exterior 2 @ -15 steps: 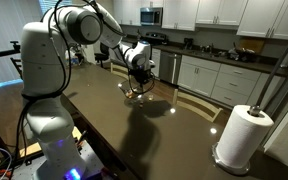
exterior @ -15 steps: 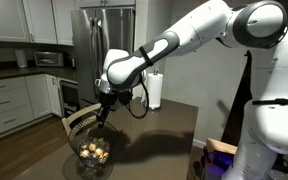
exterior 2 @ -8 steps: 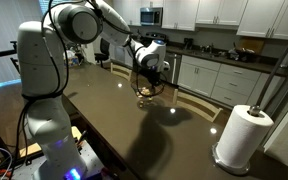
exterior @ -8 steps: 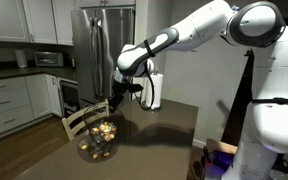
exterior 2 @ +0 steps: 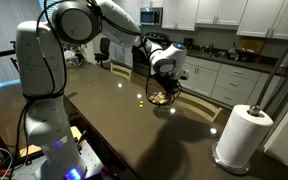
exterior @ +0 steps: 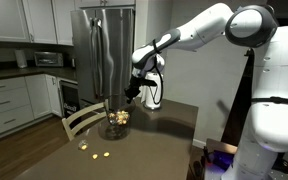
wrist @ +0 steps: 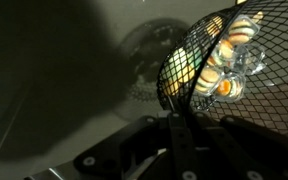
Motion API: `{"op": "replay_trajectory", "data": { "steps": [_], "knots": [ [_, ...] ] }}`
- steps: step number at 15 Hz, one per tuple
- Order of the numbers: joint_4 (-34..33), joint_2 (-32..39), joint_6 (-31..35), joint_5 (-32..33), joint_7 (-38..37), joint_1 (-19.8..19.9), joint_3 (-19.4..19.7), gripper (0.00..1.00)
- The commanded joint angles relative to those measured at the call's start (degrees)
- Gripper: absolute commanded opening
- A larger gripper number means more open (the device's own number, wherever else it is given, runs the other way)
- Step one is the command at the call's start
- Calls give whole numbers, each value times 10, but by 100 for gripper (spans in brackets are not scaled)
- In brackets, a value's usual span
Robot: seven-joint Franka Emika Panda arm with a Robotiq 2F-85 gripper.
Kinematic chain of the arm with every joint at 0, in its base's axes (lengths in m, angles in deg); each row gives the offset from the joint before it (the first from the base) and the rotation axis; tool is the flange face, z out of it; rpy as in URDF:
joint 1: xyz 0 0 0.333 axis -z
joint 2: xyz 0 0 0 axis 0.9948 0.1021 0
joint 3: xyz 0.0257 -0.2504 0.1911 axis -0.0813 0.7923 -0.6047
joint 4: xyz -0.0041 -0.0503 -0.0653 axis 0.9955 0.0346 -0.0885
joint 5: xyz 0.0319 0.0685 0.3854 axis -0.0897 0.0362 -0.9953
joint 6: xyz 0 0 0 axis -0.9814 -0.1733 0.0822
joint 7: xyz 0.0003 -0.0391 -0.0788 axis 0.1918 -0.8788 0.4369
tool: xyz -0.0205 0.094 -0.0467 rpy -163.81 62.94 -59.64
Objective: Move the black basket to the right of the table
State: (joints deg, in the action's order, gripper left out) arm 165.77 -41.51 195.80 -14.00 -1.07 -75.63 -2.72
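The black basket (exterior: 117,118) of dark wire mesh hangs tilted from my gripper (exterior: 131,97) above the dark brown table (exterior: 159,140). It holds several small yellowish round pieces. In both exterior views the gripper (exterior 2: 167,82) is shut on the rim of the basket (exterior 2: 162,98). In the wrist view the mesh (wrist: 229,55) fills the upper right, with the pieces showing through it. The rim runs down between my closed fingers (wrist: 177,135). The tabletop (wrist: 54,60) lies below.
A white paper-towel roll (exterior: 154,90) stands at the table's far end and shows large in an exterior view (exterior 2: 239,137). A pale slat-back chair (exterior: 82,120) sits at the table's side. Three yellow pieces (exterior: 85,147) lie loose on the tabletop. Fridge and cabinets stand behind.
My gripper has carried the basket along the table toward the paper-towel roll and lifted it higher. A few yellow pieces now lie uncovered on the tabletop where the basket was.
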Motion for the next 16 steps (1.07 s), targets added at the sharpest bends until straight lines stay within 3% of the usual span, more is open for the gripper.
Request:
{"op": "replay_trajectory", "data": {
  "steps": [1,8,15,16],
  "knots": [
    [0,3,-5,17,-58,9,20,3],
    [-11,44,-17,37,-122,10,39,4],
    [-9,91,-16,22,-129,23,39,5],
    [-14,89,-24,22,-130,24,38,31]
  ]
}}
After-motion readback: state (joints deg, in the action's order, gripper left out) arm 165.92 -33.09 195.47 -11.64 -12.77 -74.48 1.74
